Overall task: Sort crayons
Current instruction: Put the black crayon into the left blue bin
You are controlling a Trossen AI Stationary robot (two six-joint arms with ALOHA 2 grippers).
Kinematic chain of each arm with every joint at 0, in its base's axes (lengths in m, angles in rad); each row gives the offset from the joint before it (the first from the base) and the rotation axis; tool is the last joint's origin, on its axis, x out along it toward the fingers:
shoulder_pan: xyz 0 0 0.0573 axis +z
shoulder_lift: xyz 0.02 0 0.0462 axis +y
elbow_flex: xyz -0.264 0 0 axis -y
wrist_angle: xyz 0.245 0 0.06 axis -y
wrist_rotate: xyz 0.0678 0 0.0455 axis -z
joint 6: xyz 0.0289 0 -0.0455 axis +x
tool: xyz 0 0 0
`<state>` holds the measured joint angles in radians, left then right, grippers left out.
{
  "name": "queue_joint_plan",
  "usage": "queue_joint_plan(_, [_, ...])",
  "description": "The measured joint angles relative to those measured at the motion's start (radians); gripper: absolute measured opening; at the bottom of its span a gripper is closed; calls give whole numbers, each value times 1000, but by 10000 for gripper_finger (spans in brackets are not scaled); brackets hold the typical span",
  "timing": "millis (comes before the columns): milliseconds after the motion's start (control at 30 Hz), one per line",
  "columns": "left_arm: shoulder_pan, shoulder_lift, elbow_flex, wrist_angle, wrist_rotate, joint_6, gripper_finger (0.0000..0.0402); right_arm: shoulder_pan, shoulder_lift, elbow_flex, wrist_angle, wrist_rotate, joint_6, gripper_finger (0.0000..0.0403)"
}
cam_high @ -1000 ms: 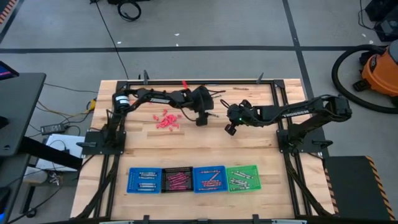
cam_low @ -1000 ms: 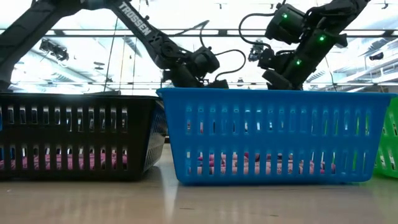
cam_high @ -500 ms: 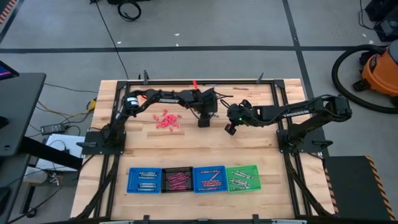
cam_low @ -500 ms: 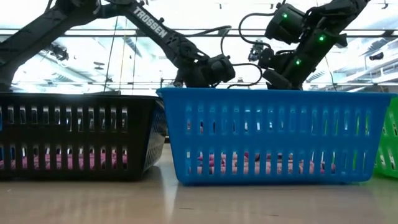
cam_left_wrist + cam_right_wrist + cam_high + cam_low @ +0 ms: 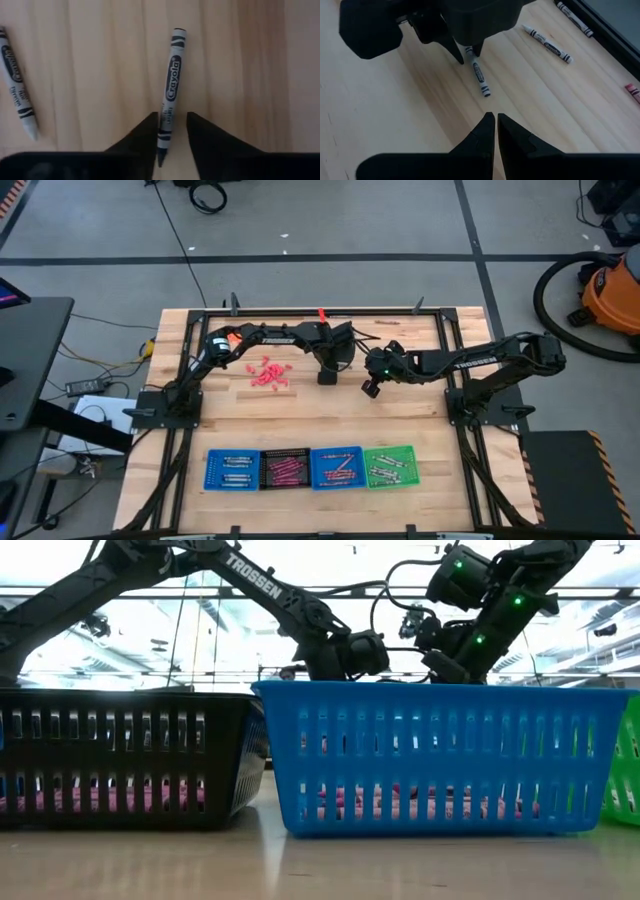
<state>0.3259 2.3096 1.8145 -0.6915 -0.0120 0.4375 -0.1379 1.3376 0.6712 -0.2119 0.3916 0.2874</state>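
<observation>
A grey crayon lies flat on the wooden table; it also shows in the right wrist view. My left gripper points down over it near the table's middle. It is narrowly open, with a finger on either side of the crayon's pointed end; I cannot tell whether a finger touches it. My right gripper is shut and empty, just to the right. A pile of pink-red crayons lies left of my left gripper. The low view hides both grippers' fingers behind the trays.
A second grey crayon lies beside the first, and one more and a red one lie farther off. A blue, a black, a blue and a green tray with crayons stand along the near edge.
My left arm's wrist has swung toward the table's right edge, while its fingertips have stayed over nearly the same spot by the grey crayon.
</observation>
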Motion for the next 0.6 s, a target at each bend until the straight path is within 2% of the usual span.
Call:
queue_joint_plan(233, [-1, 0, -1, -6, 3, 30, 16, 0, 0, 0, -10, 0, -1, 28])
queue_joint_plan(600, [0, -8, -4, -2, -5, 22, 14, 0, 0, 0, -18, 0, -2, 28])
